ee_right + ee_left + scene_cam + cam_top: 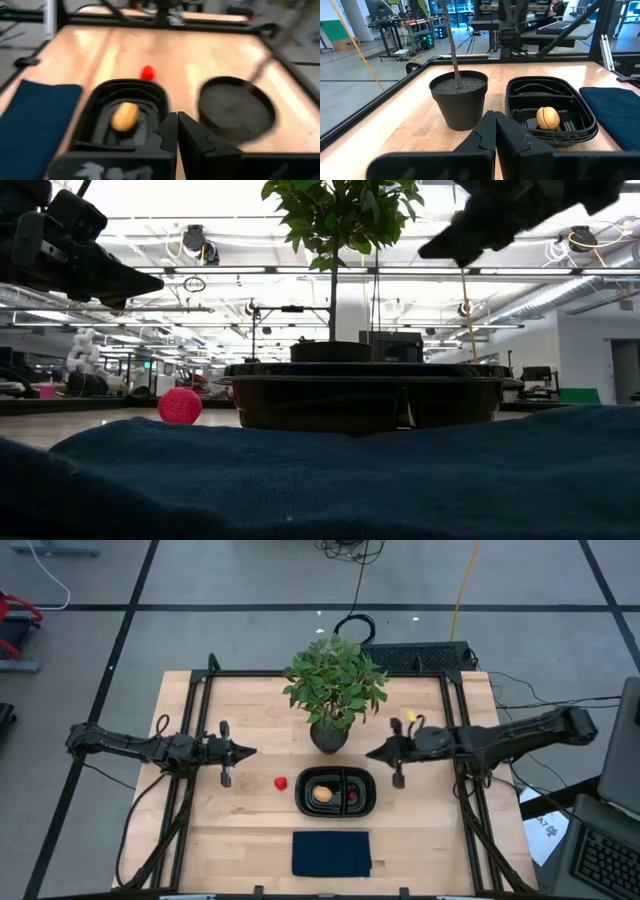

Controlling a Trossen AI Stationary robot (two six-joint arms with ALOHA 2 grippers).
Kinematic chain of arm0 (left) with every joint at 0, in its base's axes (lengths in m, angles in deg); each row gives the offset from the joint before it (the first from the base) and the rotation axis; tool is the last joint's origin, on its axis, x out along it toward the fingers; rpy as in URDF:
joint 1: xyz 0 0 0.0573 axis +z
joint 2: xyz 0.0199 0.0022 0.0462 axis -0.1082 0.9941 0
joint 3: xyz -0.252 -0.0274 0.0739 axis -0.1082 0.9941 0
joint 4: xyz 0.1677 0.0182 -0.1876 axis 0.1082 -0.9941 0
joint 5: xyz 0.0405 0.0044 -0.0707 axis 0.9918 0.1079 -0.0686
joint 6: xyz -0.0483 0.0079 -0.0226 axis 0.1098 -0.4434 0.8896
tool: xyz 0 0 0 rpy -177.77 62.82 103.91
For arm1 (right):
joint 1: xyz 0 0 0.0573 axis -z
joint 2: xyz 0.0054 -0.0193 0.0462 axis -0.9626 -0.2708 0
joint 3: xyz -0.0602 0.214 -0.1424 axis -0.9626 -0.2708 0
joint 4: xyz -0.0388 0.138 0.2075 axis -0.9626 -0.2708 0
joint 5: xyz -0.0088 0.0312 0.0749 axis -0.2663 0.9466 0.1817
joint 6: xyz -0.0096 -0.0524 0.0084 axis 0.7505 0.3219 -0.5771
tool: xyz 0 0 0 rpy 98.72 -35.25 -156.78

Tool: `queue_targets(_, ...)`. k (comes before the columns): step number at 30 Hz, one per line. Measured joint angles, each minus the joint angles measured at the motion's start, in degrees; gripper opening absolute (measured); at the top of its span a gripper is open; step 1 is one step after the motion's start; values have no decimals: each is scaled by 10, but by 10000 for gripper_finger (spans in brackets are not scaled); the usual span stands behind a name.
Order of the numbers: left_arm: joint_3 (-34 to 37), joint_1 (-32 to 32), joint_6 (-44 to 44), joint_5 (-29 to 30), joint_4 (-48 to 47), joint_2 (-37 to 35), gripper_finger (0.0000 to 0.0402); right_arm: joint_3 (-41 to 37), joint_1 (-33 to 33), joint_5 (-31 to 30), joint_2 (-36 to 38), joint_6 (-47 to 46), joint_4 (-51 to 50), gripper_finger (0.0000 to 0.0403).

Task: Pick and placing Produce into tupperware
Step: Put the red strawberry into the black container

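Observation:
The black oval tupperware [366, 804] stands on the table in front of the potted plant. The round yellow-orange piece [322, 795] lies in its left compartment and also shows in the left wrist view [547, 118]. The small dark red berry [352, 797] lies in its right compartment. The red strawberry-like piece [281, 782] lies on the table just left of the tupperware. My left gripper [250, 752] is shut and empty, in the air left of the plant pot. My right gripper [370, 752] is shut and empty, in the air right of the pot.
A green leafy plant [335, 688] in a black pot [460, 97] stands at mid-table, between the two grippers. A dark blue cloth [331, 853] lies flat near the table's front edge, in front of the tupperware. Black frame rails run along the table's sides.

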Motion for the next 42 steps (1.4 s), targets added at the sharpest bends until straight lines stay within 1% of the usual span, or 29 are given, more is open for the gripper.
queue_targets(3,0,0,0,0,0,0,1,-44,23,-22,52,-2,-10,0)
queue_targets(5,0,0,0,0,0,0,1,-74,40,-26,90,-11,3,0)
queue_targets(7,0,0,0,0,0,0,1,-105,55,-8,124,-23,34,0)
queue_targets(12,0,0,-4,0,-1,0,1,-167,73,79,194,-40,95,0)
queue_targets(15,0,0,-6,0,-1,0,1,-193,68,78,228,-44,99,0)
queue_targets(19,0,0,-6,0,-1,0,1,-231,71,78,281,-44,148,0)
queue_targets(21,0,0,-5,0,-1,0,1,-246,75,78,305,-50,156,0)
queue_targets(23,0,0,-5,0,-1,0,1,-252,79,78,321,-58,156,0)
queue_targets(28,0,0,-6,0,-1,0,1,-263,79,79,350,-43,160,0)
queue_targets(35,0,0,-7,0,-1,0,1,-289,79,82,376,-33,180,0)
queue_targets(39,0,0,-7,0,-1,0,1,-304,79,123,382,-39,213,0)
queue_targets(42,0,0,-8,0,-1,0,1,-311,79,125,382,-40,219,0)
